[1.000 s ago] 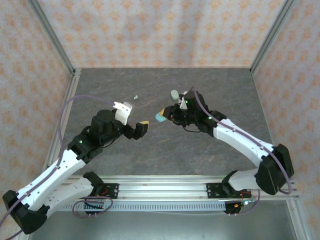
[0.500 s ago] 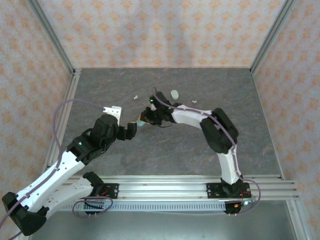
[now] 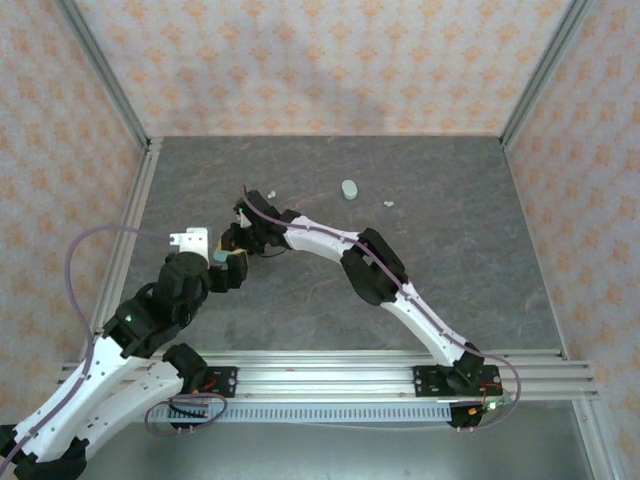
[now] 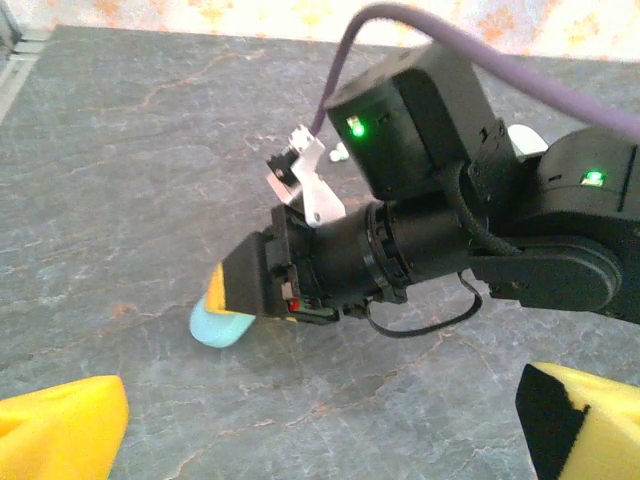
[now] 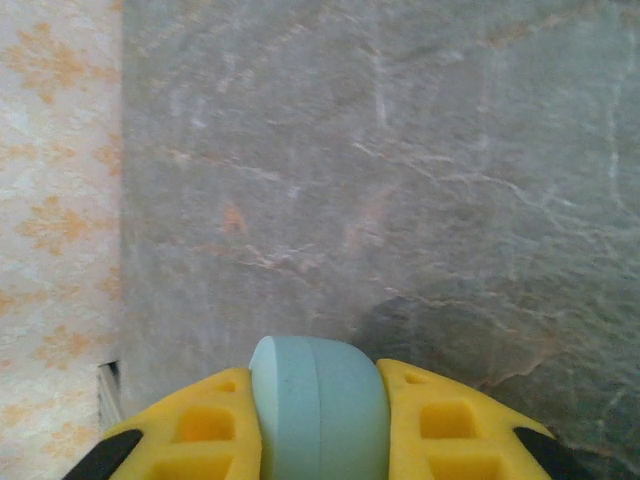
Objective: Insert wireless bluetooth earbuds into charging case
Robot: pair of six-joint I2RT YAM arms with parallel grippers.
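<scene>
Carried leftward since a second ago, the pale blue charging case (image 5: pixel 318 400) sits pinched between my right gripper's (image 3: pixel 238 243) yellow fingers, low over the grey stone-look table (image 3: pixel 450 250). One earbud (image 3: pixel 270 194), a second earbud (image 3: pixel 389 204) and a whitish-green case (image 3: pixel 349 189) lie farther back. My left gripper (image 4: pixel 320 425) gapes wide, facing the blue case. The right arm stretches across to the left; patterned walls surround us.

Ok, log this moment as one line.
right gripper: shut on pale blue case | left gripper: open, empty, close by | whitish-green case: lying on table, apart
</scene>
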